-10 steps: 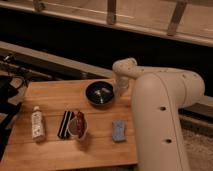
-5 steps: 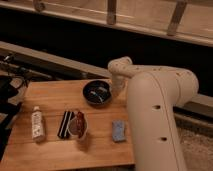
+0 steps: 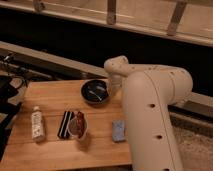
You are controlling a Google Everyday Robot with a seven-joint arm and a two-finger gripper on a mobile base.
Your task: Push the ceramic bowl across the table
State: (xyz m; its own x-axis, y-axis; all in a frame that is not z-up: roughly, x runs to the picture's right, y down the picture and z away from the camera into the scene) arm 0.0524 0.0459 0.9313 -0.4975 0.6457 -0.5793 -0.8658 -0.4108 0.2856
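The ceramic bowl [image 3: 94, 91] is round, shallow and glossy dark, with pale glints inside. It sits near the far edge of the light-brown wooden table [image 3: 50, 150], right of the middle. My gripper [image 3: 113, 86] hangs from the white arm right beside the bowl's right rim, at or close against it. The large white arm covers the table's right side and hides the gripper's tips.
A small white bottle [image 3: 36, 123] lies at the left. A dark striped packet [image 3: 66, 124] and a white cup with reddish contents [image 3: 77, 128] sit at the front middle. A blue sponge [image 3: 119, 130] lies by the arm. A dark chair edge [image 3: 6, 107] is at far left.
The bowl has slid left and slightly toward the far edge, and the gripper has followed it leftward along the table's far side.
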